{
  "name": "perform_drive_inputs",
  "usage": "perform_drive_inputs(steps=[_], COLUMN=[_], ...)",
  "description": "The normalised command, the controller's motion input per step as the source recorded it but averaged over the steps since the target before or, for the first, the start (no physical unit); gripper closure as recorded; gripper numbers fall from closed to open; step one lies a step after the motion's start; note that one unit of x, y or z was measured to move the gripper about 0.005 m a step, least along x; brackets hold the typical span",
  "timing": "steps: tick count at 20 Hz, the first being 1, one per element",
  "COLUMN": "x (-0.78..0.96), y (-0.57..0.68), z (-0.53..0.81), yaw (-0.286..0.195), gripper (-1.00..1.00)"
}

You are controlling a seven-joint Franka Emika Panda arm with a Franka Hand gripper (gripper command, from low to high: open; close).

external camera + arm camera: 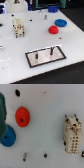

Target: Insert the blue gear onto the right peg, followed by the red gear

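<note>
**Gears lie flat on the white table, apart from the peg plate**

No gripper fingers show in the wrist view, and the exterior view does not show the hand either, so whether it is released or clenched cannot be told.

The red gear [22,117] is a round, bright plastic disc with a dark hole at its centre. Just beside it lies the blue gear [8,135], also round and flat, slightly wider, with the same dark centre hole. In the exterior view the red gear [53,29] and blue gear [60,23] sit close together, nearly touching, on the smooth white table [20,52].

The plate [45,56], a white rectangle in a black frame, lies well apart from the gears, with bare table between them. Two dark upright pins stand on it; the right peg [51,50] is the taller, thicker one. A cream blocky part [18,27] stands away from the plate, toward the exterior view's left.
</note>
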Motion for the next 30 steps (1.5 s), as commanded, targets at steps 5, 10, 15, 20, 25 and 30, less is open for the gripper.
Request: perform_drive_inputs(steps=[5, 10, 15, 20, 25, 30], x=[-0.53, -0.5, -0.53, -0.45, -0.46, -0.42], y=[0.62, 0.64, 0.61, 0.57, 0.51, 0.43], z=[-0.08, -0.09, -0.16, -0.28, -0.34, -0.39], yaw=[0.0, 0.0, 0.0, 0.0, 0.0, 0.0], gripper=[-1.0, -1.0, -1.0, -1.0, -1.0, -1.0])
